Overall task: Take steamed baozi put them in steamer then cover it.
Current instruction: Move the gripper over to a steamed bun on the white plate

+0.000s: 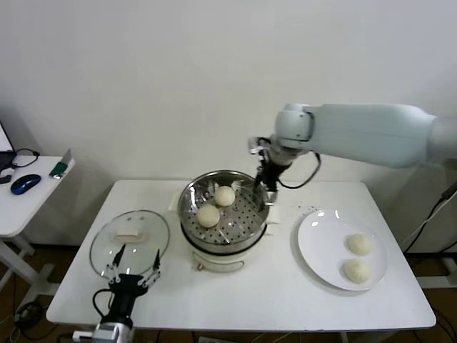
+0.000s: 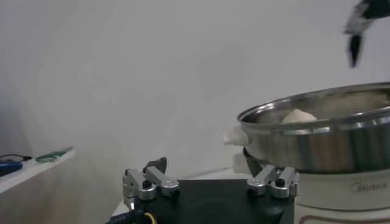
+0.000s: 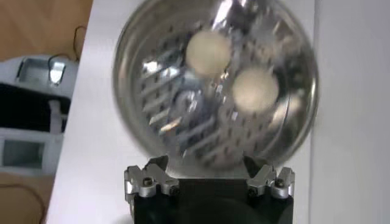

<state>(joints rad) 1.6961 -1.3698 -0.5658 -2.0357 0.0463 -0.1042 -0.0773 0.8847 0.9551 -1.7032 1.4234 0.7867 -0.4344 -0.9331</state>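
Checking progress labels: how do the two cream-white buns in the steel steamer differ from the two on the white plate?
The two cream-white buns in the shiny steel steamer rest on its perforated tray; the two on the flat white plate lie on smooth, bare ceramic. The steamer pair sits mid-table below the open right gripper; the plate pair sits further right, away from both grippers. All four are alike: smooth and domed.

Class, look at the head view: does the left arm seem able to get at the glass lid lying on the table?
Probably yes. The left gripper, open, sits just in front of the cover, whose handle faces up with nothing between them. The right gripper is away over the steamer.
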